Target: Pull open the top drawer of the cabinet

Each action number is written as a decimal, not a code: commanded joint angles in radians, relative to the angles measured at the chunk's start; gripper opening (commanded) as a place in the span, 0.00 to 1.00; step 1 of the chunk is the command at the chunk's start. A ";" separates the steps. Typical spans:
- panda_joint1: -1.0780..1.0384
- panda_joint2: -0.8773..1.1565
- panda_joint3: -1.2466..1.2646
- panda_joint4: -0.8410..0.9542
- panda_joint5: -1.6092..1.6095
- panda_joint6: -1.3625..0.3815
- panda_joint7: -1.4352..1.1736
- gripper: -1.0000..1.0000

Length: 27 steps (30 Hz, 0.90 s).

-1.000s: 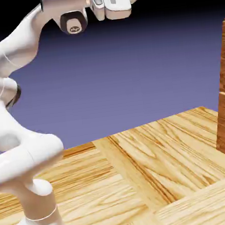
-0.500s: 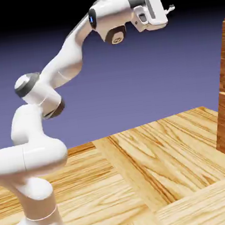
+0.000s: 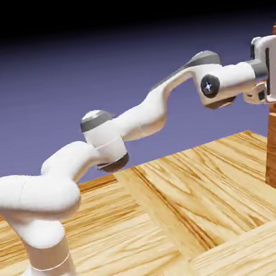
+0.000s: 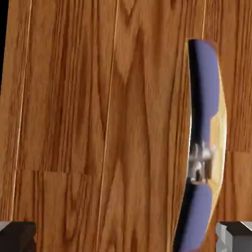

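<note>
Two finger tips [image 4: 125, 237] of the gripper stand wide apart with nothing held between them, aimed at the cabinet [image 3: 275, 157]. The top drawer [image 4: 147, 113] appears to be the wooden front facing the hand, at the cabinet's upper part, by the exterior view's right edge.

The likeliest trouble is a poor line-up. In the hand view the curved, shiny handle [image 4: 209, 83] lies well off centre, toward the right-hand tip. If the hand goes straight in, that tip could land on the handle and push it, or close on only one side of it. The bow also slants a little across the view, so a grip might catch an edge and slide off during the pull. Too deep a reach could press the tips against the wood and strain the arm.

The hand view shows the handle's length and offset, but gives little sense of the remaining gap. The exterior view shows the arm stretched out and the hand close to the cabinet, yet gives no clear look at this handle; whether anything touches, I cannot tell.
</note>
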 commanded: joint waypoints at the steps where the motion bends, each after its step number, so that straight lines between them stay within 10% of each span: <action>1: 0.000 0.000 0.000 0.000 0.000 0.000 0.000 0.50; 10: -0.174 0.034 -0.009 0.323 -0.014 0.144 0.048 0.50; 11: -0.174 0.034 -0.009 0.323 -0.014 0.144 0.048 0.00; 27: 0.117 -0.030 -0.002 -0.221 0.002 -0.101 -0.017 0.00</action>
